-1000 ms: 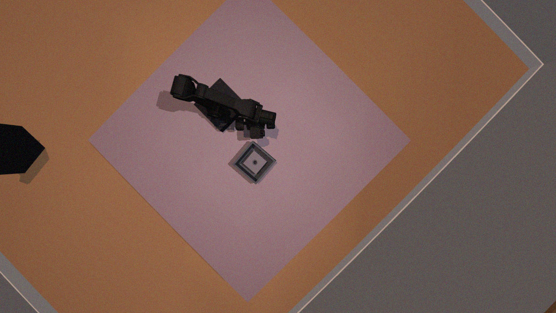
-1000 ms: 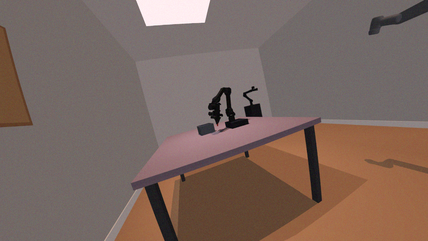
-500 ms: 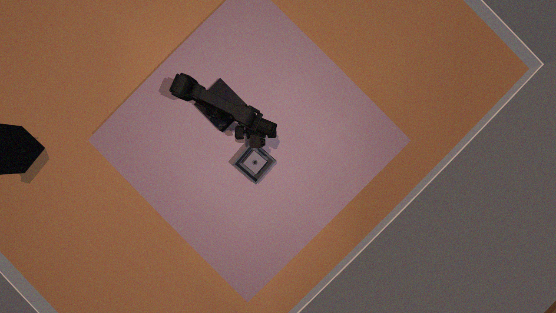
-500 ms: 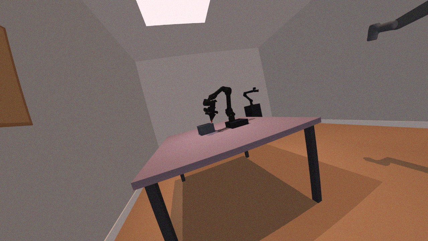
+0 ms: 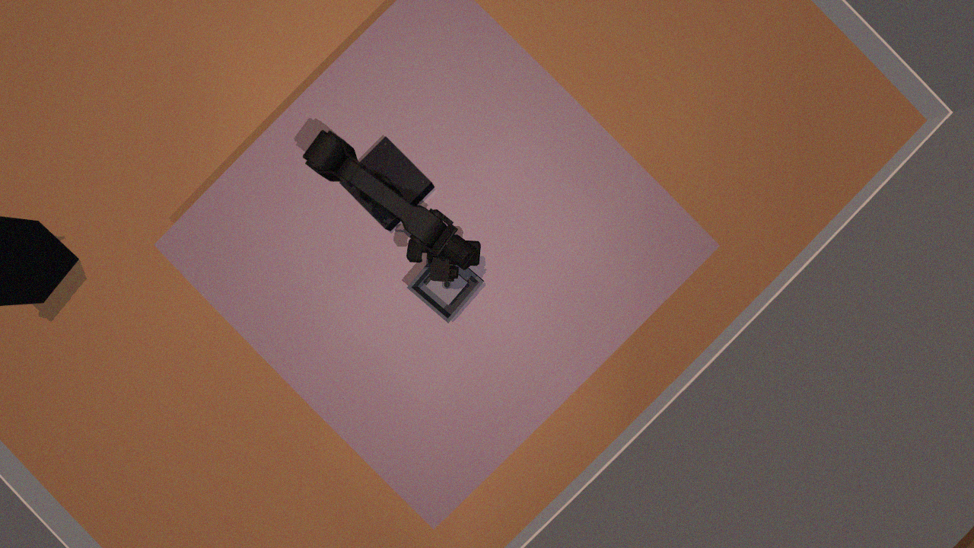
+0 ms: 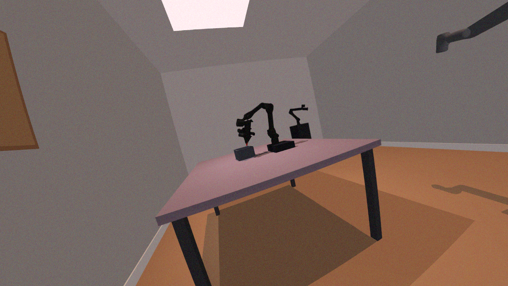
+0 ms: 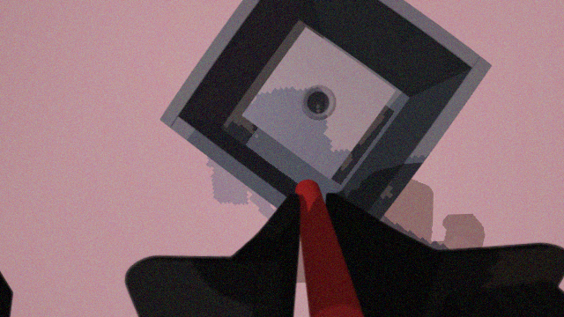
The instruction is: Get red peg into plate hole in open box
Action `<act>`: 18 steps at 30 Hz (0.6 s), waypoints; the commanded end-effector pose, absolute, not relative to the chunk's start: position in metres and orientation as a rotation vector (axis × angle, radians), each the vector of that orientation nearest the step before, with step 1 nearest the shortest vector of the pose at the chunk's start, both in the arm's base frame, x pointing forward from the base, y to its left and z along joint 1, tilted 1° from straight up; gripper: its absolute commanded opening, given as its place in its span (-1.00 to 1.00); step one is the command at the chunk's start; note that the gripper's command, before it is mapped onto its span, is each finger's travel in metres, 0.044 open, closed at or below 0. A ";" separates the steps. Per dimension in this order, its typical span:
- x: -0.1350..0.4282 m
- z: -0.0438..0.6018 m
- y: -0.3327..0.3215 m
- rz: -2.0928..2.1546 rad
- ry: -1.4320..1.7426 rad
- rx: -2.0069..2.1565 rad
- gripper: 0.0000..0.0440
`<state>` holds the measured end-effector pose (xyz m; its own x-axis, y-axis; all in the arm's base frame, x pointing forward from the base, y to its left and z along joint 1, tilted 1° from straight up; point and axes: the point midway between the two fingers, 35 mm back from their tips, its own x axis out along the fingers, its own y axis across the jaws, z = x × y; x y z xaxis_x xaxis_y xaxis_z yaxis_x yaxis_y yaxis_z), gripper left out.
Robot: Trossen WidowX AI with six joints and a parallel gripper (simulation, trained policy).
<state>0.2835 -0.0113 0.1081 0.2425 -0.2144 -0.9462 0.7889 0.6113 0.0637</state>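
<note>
- The fingers [image 6: 247, 139] are closed to a narrow gap, and the red peg [image 6: 247, 144] [image 7: 323, 246] is held firmly between them.
- The peg is carried over the corner of the open box [image 5: 466, 299] [image 6: 244, 153] [image 7: 210, 59] which is nearest to the arm's base. Its long axis is seen as roughly upright, with the free end pointed down.
- In the wrist view, the hole [image 5: 447, 284] [image 7: 317, 102] is placed beyond the peg's tip and only slightly to the right; the peg is not yet inserted.
- Whether the tip is already lower than the rim cannot be told surely, because it is perhaps hidden by the box wall in the exterior view.
- By judgement, a short shift away from the arm's base should be made first, and then a straight lowering. If the descent is begun too early, the near wall or the plate may be struck.

Peg [image 6: 247, 144] [image 7: 323, 246] seemingly nearer box [image 5: 463, 303] [image 6: 244, 153] [image 7: 445, 119].
</note>
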 end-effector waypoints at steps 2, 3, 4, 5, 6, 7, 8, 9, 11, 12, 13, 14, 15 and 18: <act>0.294 0.106 -0.025 -0.764 1.116 0.638 -1.00; 0.296 0.105 -0.029 -0.769 1.114 0.643 -1.00; 0.298 0.105 -0.032 -0.773 1.112 0.648 -1.00; 0.299 0.104 -0.035 -0.777 1.111 0.653 -0.99; 0.301 0.103 -0.037 -0.782 1.110 0.659 -0.99; 0.303 0.101 -0.040 -0.786 1.109 0.664 -0.99; 0.304 0.100 -0.043 -0.789 1.109 0.669 -0.99; 0.305 0.099 -0.046 -0.793 1.109 0.674 -0.98; 0.308 0.097 -0.050 -0.799 1.111 0.684 -0.98; 0.309 0.095 -0.053 -0.802 1.113 0.688 -0.97; 0.310 0.094 -0.055 -0.804 1.116 0.693 -0.97; 0.311 0.092 -0.056 -0.807 1.118 0.697 -0.97; 0.312 0.090 -0.058 -0.809 1.121 0.701 -0.96; 0.315 0.084 -0.062 -0.815 1.132 0.712 -0.96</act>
